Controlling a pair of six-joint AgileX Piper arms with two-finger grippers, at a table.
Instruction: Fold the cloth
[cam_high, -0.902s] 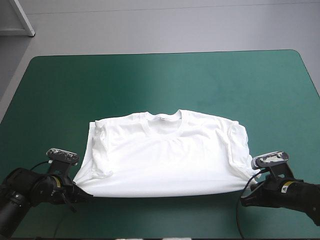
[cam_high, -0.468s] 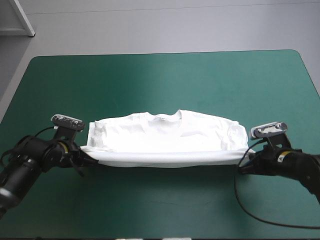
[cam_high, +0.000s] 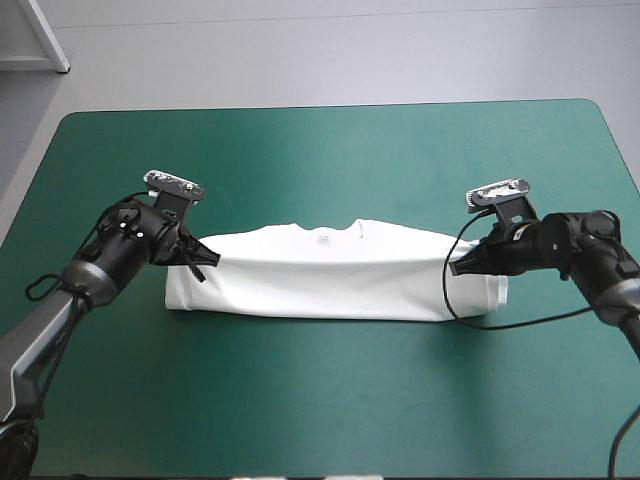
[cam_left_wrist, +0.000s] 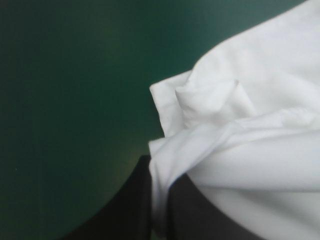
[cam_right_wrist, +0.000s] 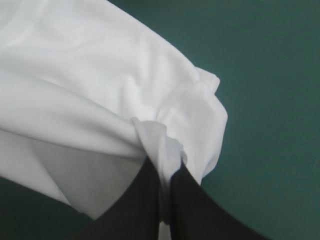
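Observation:
The white T-shirt (cam_high: 330, 275) lies across the middle of the teal-green table, its lower half lifted and carried over the upper half toward the collar. My left gripper (cam_high: 207, 258) is shut on the T-shirt's left hem corner, held just above the cloth. My right gripper (cam_high: 458, 266) is shut on the right hem corner in the same way. In the left wrist view the cloth (cam_left_wrist: 240, 135) runs pinched between the black fingers (cam_left_wrist: 130, 205). The right wrist view shows a bunched fold of the T-shirt (cam_right_wrist: 100, 100) clamped between its fingers (cam_right_wrist: 190, 210).
Bare teal-green cover (cam_high: 330, 400) surrounds the T-shirt on all sides. The table's far edge (cam_high: 320, 106) lies well beyond the collar.
Both grippers have carried the hem up from the near side and away over the T-shirt, so the visible cloth has shrunk to a narrow band.

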